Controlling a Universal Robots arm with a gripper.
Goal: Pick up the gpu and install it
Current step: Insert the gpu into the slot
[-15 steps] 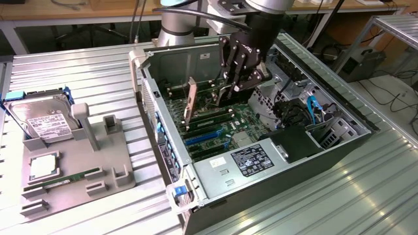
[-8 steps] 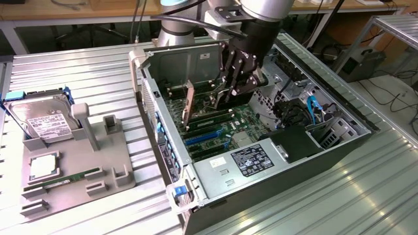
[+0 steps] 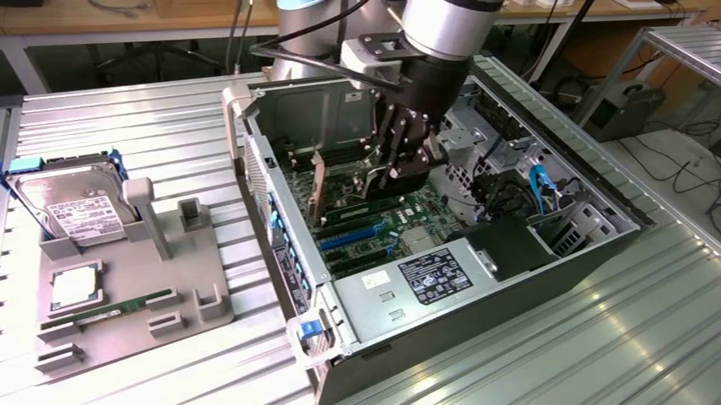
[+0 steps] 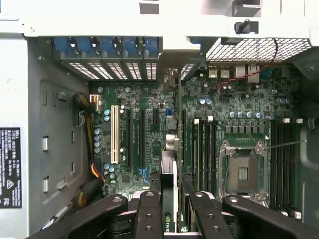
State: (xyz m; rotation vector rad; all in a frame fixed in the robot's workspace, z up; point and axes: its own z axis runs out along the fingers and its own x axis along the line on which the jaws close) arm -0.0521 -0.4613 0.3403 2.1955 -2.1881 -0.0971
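Observation:
The open computer case (image 3: 282,278) lies on the table with its motherboard (image 3: 372,232) facing up. My gripper (image 3: 400,181) reaches down inside it and is shut on the gpu (image 3: 355,207), a thin dark card held on edge. Its beige bracket strip (image 3: 319,190) points toward the case's rear wall. In the wrist view the gpu (image 4: 171,164) shows edge-on between my fingers (image 4: 149,214), running over the motherboard (image 4: 239,114) toward the rear slot openings (image 4: 149,69). The gripper (image 4: 172,221) is closed around it. Whether the card sits in a slot cannot be told.
On the exterior view's left a grey fixture (image 3: 192,287) holds a silver hard drive (image 3: 73,207), a processor chip (image 3: 73,287) and a green memory stick (image 3: 113,308). The power supply (image 3: 434,274), drive cage (image 3: 563,228) and case walls crowd the gripper.

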